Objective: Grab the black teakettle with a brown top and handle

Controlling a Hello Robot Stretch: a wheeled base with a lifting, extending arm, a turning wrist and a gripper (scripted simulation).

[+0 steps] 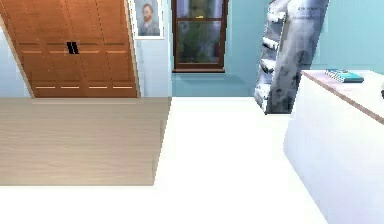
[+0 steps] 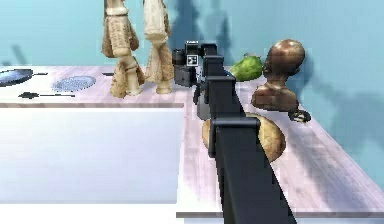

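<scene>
Since nothing on the worktop (image 2: 120,120) reads to me as a black body with a brown top, I cannot tell where the teakettle is. My guess: hidden behind the end effector (image 2: 184,66) or off to one side

Arm (image 2: 235,150) reaches out over the worktop. The end effector sits dark against two tan statues (image 2: 130,50), with a round green thing (image 2: 247,67) just to its right in the arm side view. With those standing behind it I cannot tell whether it holds anything, and the finger state isn't readable

Handling, judgement only:
- a kettle is rigid, with a smooth body that is likely a bit slippery
- moderate weight, more if filled
- body too round for thin fingers, so I'd take the handle at its top middle so it hangs level
- the lid knob is a poor hold, since the lid may just lift off

Clutter near the arm:
- brown bust (image 2: 280,70) on the arm side view's right, with a small dark piece (image 2: 299,117) near its base
- tan rounded lump (image 2: 268,140) just beside the arm, contact unclear
- dark pan (image 2: 14,76) and grey round dish (image 2: 72,83) at far left, well apart from the arm
- statues look tall and tippy, so sideways sweeps there are risky; the worktop's right edge is close behind the bust

Base room in the forward view:
- open white floor (image 1: 220,150) ahead
- wood-toned patch (image 1: 80,140) on the left, wooden doors (image 1: 85,50) beyond it
- a white worktop corner (image 1: 330,130) on the right with a teal thing (image 1: 345,75) on it
- a grey leaning rack (image 1: 290,55) past that
- room to drive forward, tight on the right
</scene>
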